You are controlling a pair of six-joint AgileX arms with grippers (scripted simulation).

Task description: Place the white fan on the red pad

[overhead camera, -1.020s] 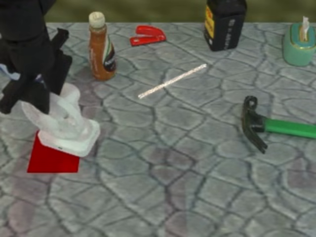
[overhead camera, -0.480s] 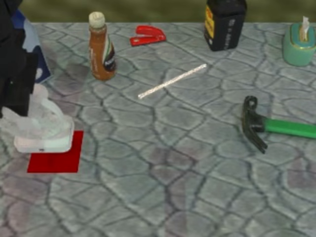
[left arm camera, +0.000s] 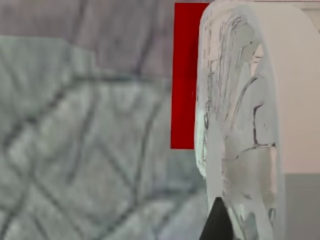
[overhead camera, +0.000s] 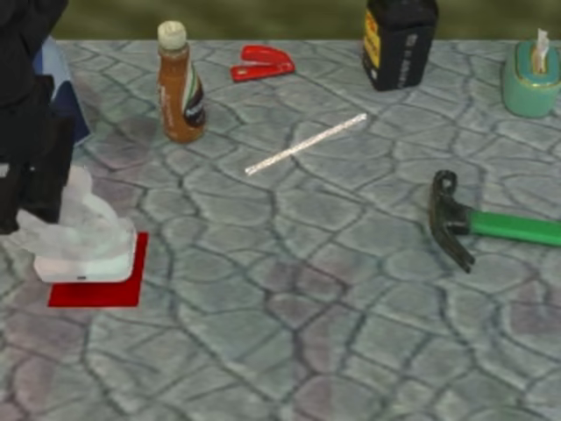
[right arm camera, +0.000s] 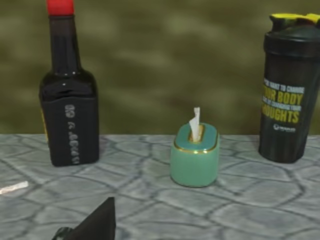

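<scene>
Our left end effector [overhead camera: 39, 189] sits at the counter's left edge, clamped on the white fan [overhead camera: 83, 241]. The fan's flat base rests over the red pad [overhead camera: 105, 294], covering most of it; a red strip shows along the pad's near and right edges. In the left wrist view the white fan [left arm camera: 240, 115] fills the right part of the frame close up, its translucent ring edge-on, with the red pad [left arm camera: 186, 75] showing beside it and 1 dark fingertip [left arm camera: 216, 225] of the end effector touching the ring.

Our right end effector is out of the top view; the right wrist view shows only a dark sliver of it [right arm camera: 97, 225], and we cannot tell whether it is apart or together.

Other items on the counter [overhead camera: 289, 333]:
- brown sauce bottle [overhead camera: 180, 83], far edge, left of centre
- red stapler [overhead camera: 261, 63], just right of that bottle
- black bottle [overhead camera: 399, 39], far edge
- green tissue box [overhead camera: 530, 79], far right corner
- thin white stick [overhead camera: 305, 144], near centre
- hammer with green handle [overhead camera: 491, 226], right edge
- black shaker cup [right arm camera: 292, 85], right wrist view only, beside the tissue box
</scene>
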